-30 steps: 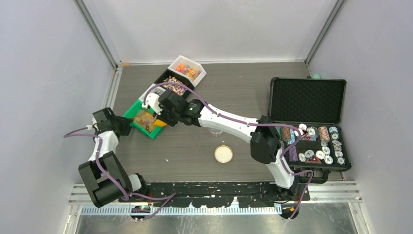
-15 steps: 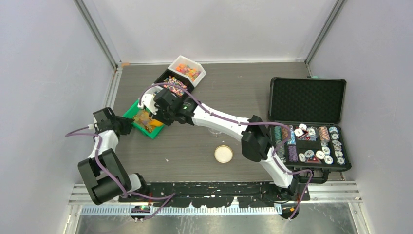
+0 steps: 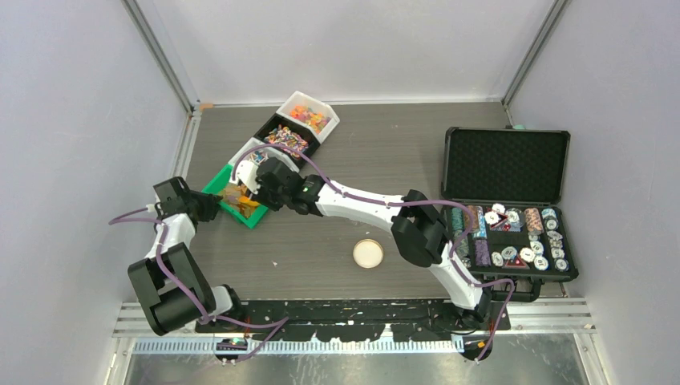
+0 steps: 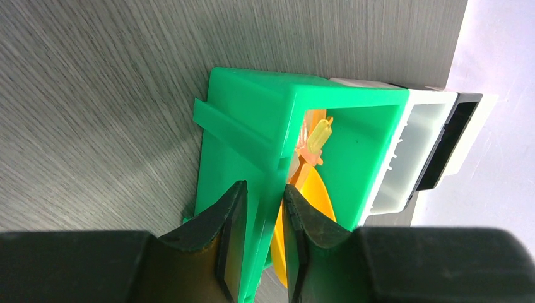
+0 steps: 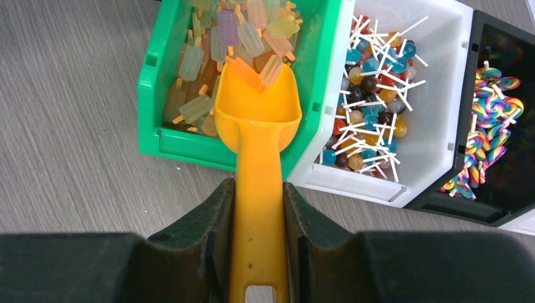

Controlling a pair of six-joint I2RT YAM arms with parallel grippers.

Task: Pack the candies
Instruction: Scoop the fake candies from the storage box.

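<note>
**Step in hand: scooping.** The right hand is clenched on the flat handle of the orange scoop, one finger on each side. This keeps the bowl pointing to 12 o'clock from the hand and stops it rolling. The bowl reaches over the near wall of the green bin, with its lip pushed into the candies (pale popsicle-shaped pieces on short sticks). Only a few pieces rest at the mouth of the bowl, so the load is judged not yet taken.

The left hand is closing on one wall of the green bin, one finger outside and one inside. The likely purpose is bracing, so that the push of the scoop does not slide the bin across the counter.

**Layout.** Seen from above, the green bin sits at 10 o'clock on the counter. A white bin of ball lollipops stands just beside it, then a black bin of swirl lollipops. The open chip case stands well apart at 3 o'clock. A small round dish lies near the centre.

**Next move, as judged.** Drive the lip deeper, then lift level. Pieces at the lip may spill if the handle tilts.
</note>
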